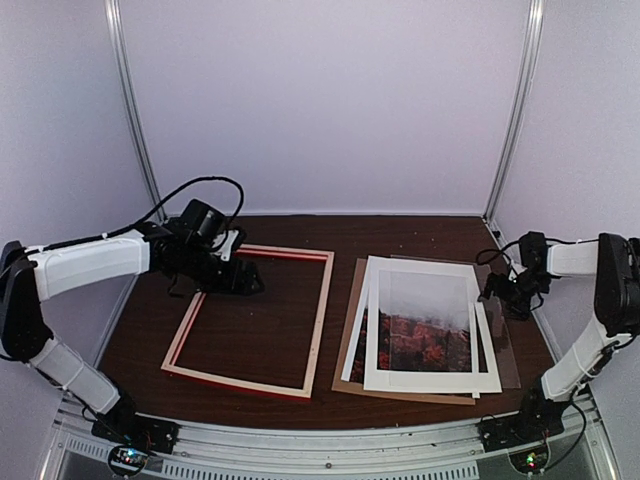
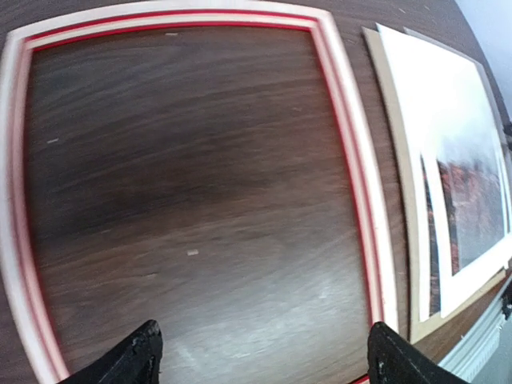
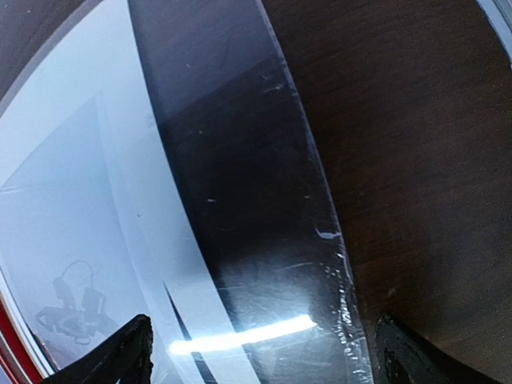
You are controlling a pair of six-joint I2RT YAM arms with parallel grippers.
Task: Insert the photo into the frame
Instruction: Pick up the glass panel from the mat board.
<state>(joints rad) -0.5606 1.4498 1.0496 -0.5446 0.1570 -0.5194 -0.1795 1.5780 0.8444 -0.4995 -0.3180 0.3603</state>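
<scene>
L claw (image 2: pixel 265 340) spread wide, red frame (image 2: pixel 352 160) below & ahead; R claw (image 3: pixel 264 352) spread too, clear sheet (image 3: pixel 240 200) under it, photo (image 1: pixel 425 325) to its left.

Frame (image 1: pixel 319 320) left on table (image 1: pixel 420 235); photo (image 1: pixel 425 335) right.

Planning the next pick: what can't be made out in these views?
Top view: frame's far-left corner, behind the left arm.
Top view: photo's edges, under the mat.
Right wrist view: just a strip of the clear sheet, lost in glare.
Left wrist view: frame's fourth side, cut by the bottom edge.
</scene>
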